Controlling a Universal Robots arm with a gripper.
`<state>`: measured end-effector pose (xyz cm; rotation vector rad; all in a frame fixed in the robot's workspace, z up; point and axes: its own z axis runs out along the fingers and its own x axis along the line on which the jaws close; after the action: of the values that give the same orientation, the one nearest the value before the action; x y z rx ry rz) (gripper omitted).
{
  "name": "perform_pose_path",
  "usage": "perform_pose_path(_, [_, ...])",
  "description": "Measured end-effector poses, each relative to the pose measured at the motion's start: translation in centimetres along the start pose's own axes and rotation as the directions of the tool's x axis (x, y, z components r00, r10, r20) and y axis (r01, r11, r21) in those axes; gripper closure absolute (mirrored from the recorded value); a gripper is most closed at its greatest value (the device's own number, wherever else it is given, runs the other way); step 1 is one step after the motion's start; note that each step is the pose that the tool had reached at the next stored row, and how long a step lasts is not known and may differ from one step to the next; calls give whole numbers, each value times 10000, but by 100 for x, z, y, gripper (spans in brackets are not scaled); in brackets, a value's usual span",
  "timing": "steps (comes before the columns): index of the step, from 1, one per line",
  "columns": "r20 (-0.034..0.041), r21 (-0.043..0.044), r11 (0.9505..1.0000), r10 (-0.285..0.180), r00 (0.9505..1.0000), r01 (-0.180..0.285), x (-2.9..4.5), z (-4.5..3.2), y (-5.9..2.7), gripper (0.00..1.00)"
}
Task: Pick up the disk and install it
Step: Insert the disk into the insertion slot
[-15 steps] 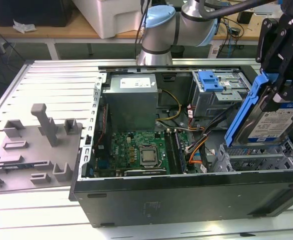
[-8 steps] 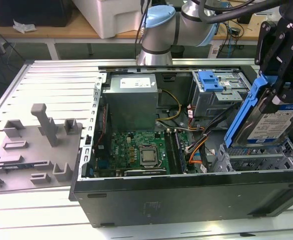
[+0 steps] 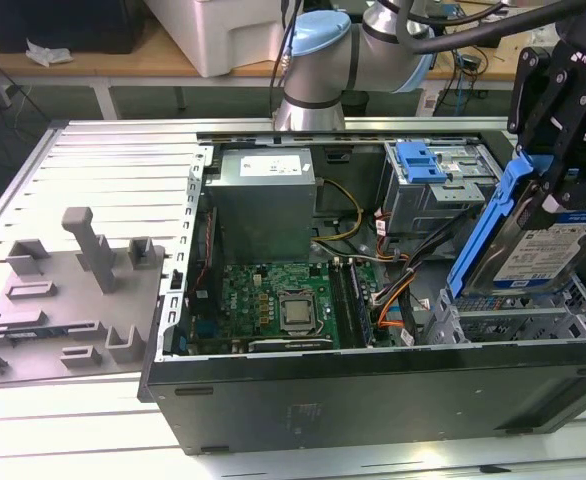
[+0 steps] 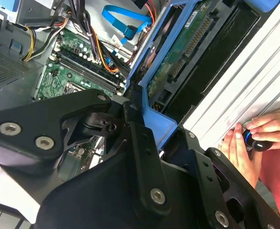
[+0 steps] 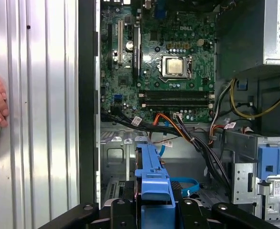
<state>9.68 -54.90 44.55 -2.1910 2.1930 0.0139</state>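
The disk [image 3: 545, 248], a silver hard drive with a blue-and-white label in a blue carrier frame, hangs tilted on edge over the open computer case at the exterior view's right. My gripper [image 3: 561, 178] is shut on its upper end. Just below it lies the metal drive cage [image 3: 518, 322] in the case's near right corner. In the second wrist view the disk's blue frame runs away from my gripper [image 4: 159, 130]. In the first wrist view the blue frame [image 5: 152, 174] stands edge-on between my black fingers [image 5: 118, 210].
The case [image 3: 373, 385] holds the motherboard [image 3: 273, 300], a grey power supply box [image 3: 263, 205], orange and black cables [image 3: 393, 290] and a blue latch [image 3: 420, 160] on the optical drive bay. A grey fixture [image 3: 73, 290] sits on the ribbed table. A person's hand [image 4: 254, 138] rests beside the case.
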Motion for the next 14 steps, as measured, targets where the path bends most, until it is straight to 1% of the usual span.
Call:
perform_pose_path(9, [1, 0, 10000, 0, 10000, 0, 3, 2, -5, 63])
perform_pose_path(14, [0, 0, 10000, 0, 10000, 0, 18, 6, -8, 63])
